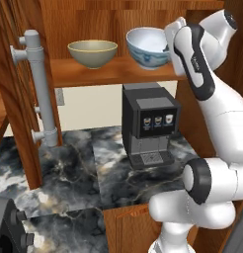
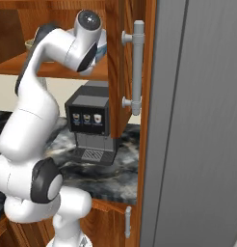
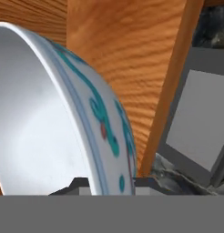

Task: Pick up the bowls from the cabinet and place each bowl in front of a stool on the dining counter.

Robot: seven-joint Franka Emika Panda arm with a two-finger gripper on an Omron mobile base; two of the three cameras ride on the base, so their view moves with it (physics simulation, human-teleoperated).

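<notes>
1. Patterned bowl [image 1: 147,47] stands on the cabinet shelf [image 1: 113,73], right side, just beside the olive bowl [image 1: 93,53], which is to its left; they are close but apart.
2. Gripper [image 3: 112,184] is at the right rim of the patterned bowl. In the hand view the rim wall runs between the two finger tips, so the jaws are narrow and seem clamped on the bowl wall, one tip inside, one outside.
3. Risk: the grip is on the thin rim only, so the bowl may swing or slip out when lifted, esp. if the grip is shallow.
4. Risk: pulling out to the left may knock the olive bowl; lifting too high may hit the cabinet top; the coffee machine [image 1: 149,123] on the counter [image 1: 69,168] is directly below, so a drop would land on it.
5. Orientation: patterned bowl is upright, mouth up. It is round, so no real long axis; the symmetry axis is approx. vertical. Olive bowl same.
</notes>
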